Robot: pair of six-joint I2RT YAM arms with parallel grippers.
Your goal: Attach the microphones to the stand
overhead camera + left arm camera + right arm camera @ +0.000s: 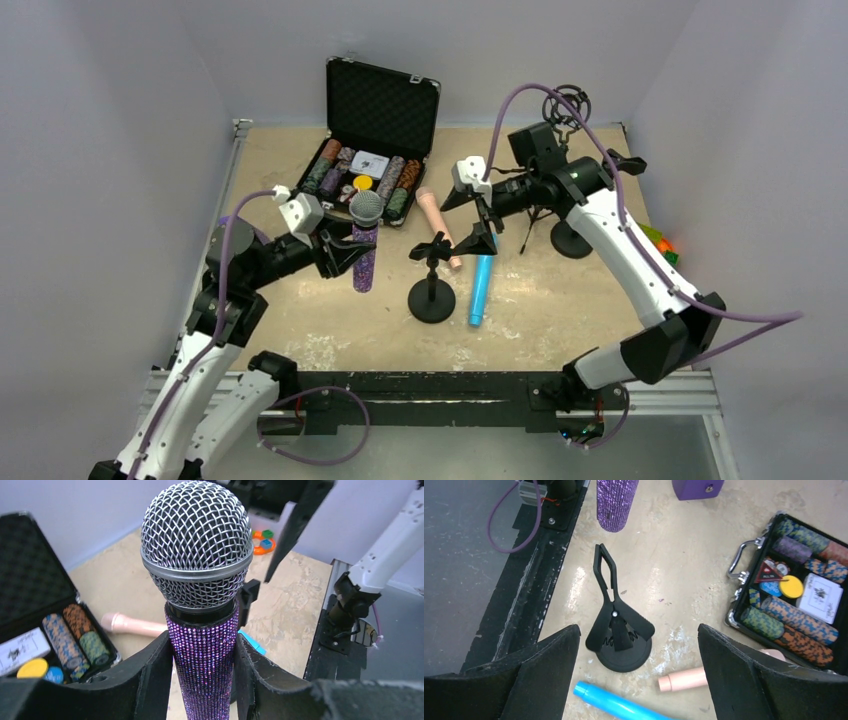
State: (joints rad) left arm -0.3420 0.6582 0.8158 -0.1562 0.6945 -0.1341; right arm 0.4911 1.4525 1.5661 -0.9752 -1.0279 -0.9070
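The left gripper is clamping the purple mic high on its glittery body. It is holding the mic upright, mesh head up and tail hanging free above the table, so the long axis is running vertically. The stand is sitting near the mic on the robot's right, toward the middle of the table, and nothing is lying between them. In the right wrist view the clip's long arm is pointing toward the mic's tail, with a clear gap showing between the two. The right gripper is hovering over the stand with its jaws spread wide and nothing between them. That is placing it nearer the stand, while the left is the one carrying the load. The blue mic and pink mic are lying flat on the table on the stand's far side from the purple mic, closer to the right arm. The coming move is probably depending on carrying the purple mic sideways to the right and lining its axis up with the clip, whose exact tilt is not showing clearly.
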